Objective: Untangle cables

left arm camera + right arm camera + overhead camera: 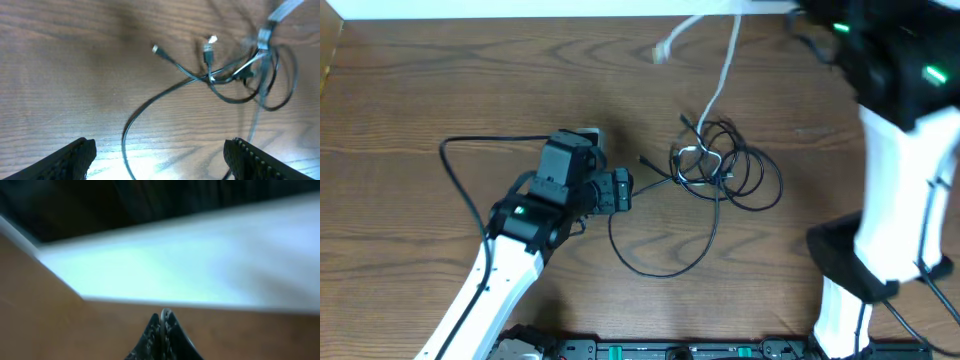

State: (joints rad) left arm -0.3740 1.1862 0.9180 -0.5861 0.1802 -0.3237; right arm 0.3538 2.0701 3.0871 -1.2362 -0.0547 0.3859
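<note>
Cables (722, 168): knot is lying straight ahead of the left gripper (625, 190), fingers gaping, empty; right gripper (162, 330) is hovering farther off, fingers pressed together, hold unclear.

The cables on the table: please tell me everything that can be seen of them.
The cables are thin cords, black and silvery white, knotted into a small loose coil that lies flat on the wooden table. One long black strand curves out toward the near edge. A black plug end points at the open left gripper, which does not touch it. The white strand rises off the table toward the right gripper.
</note>
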